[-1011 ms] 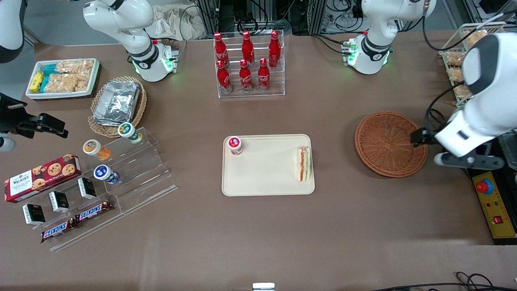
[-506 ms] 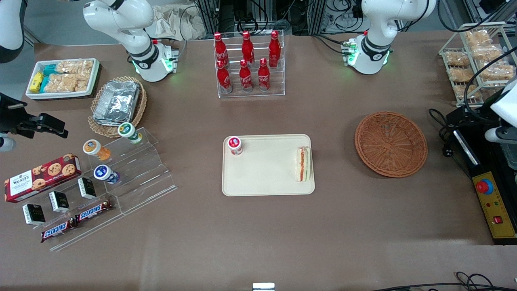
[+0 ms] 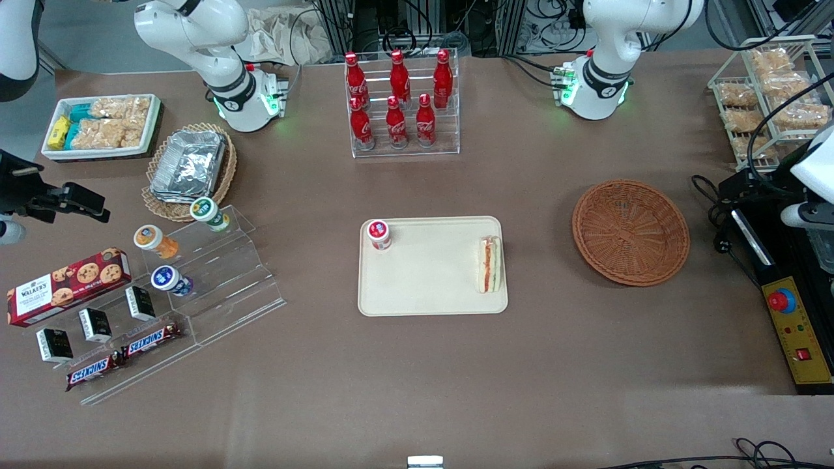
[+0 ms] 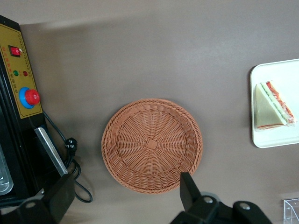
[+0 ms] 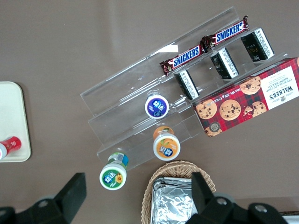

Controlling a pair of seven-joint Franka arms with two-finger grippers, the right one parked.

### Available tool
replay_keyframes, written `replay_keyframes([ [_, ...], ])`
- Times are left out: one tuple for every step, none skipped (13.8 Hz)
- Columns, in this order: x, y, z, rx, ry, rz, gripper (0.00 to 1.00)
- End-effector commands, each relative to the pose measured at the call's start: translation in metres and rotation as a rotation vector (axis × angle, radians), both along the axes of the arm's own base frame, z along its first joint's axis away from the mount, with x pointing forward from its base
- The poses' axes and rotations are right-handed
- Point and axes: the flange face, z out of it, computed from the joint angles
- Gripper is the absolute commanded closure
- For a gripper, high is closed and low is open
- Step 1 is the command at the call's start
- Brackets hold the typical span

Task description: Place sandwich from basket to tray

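The sandwich (image 3: 488,264) lies on the cream tray (image 3: 423,286), at the tray's edge toward the working arm's end. The reddish-brown wicker basket (image 3: 631,232) stands empty beside the tray. In the left wrist view my left gripper (image 4: 124,186) is open and empty, high above the table at the basket's rim (image 4: 152,144). The sandwich (image 4: 273,105) and a corner of the tray (image 4: 275,140) also show there. In the front view only part of the left arm (image 3: 813,189) shows, at the table's working-arm end.
A small red-capped jar (image 3: 378,234) stands on the tray. A rack of red bottles (image 3: 399,104) is farther back. A control box with a red button (image 3: 798,326), cables (image 4: 70,154) and a wire snack rack (image 3: 769,98) crowd the working arm's end.
The left arm has drawn back from over the basket's edge toward its own end of the table and risen. It has held still for the last half second.
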Motion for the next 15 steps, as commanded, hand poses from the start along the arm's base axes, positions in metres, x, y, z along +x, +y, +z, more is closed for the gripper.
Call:
replay_keyframes([
  [-0.004, -0.001, 0.004, -0.013, -0.004, -0.001, 0.0],
  [-0.004, -0.002, 0.006, -0.013, -0.008, -0.003, 0.0],
  [-0.003, -0.006, 0.005, -0.013, -0.007, -0.006, 0.0],
  [-0.003, -0.006, 0.004, -0.012, -0.005, -0.008, 0.0],
  [-0.003, -0.009, 0.004, -0.012, -0.005, -0.012, 0.0],
  [-0.002, -0.009, 0.003, -0.009, -0.003, -0.015, 0.0],
  [-0.002, -0.008, 0.003, -0.006, -0.003, -0.016, 0.0],
  [-0.002, -0.008, 0.003, -0.006, -0.003, -0.016, 0.0],
  [-0.002, -0.008, 0.002, -0.005, 0.0, -0.014, 0.0],
  [-0.002, -0.005, 0.002, -0.006, 0.0, -0.016, 0.0],
  [-0.002, -0.003, 0.003, -0.006, -0.004, -0.017, 0.0],
  [-0.002, -0.003, 0.006, -0.008, -0.01, -0.019, 0.0],
  [-0.001, -0.003, 0.01, -0.007, -0.017, -0.019, 0.0],
  [-0.001, -0.004, 0.011, -0.008, -0.019, -0.019, 0.0],
  [0.001, -0.006, 0.014, -0.007, -0.026, -0.014, 0.0],
])
